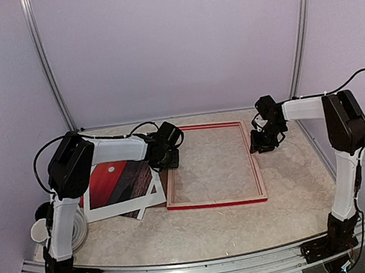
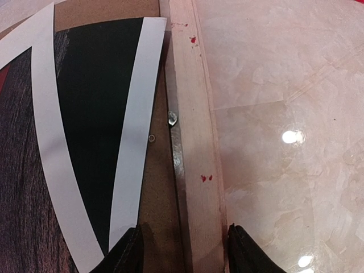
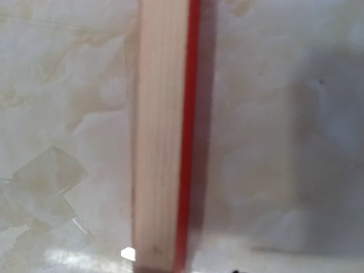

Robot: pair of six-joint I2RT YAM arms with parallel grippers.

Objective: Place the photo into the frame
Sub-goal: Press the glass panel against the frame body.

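The frame (image 1: 217, 202) lies flat, pale wood up, mid-bench (image 1: 295, 189), with bare surface between its near rail and the bench's near edge. The photo (image 1: 111, 182) lies picture up toward the left edge, on a brown board (image 1: 160, 179) butting the frame's left rail. The left gripper (image 1: 170, 158) straddles that rail half open, one finger (image 2: 128, 253) over the board, clamping nothing. The right gripper (image 1: 262, 143) is at the right rail's far end; it is partly open
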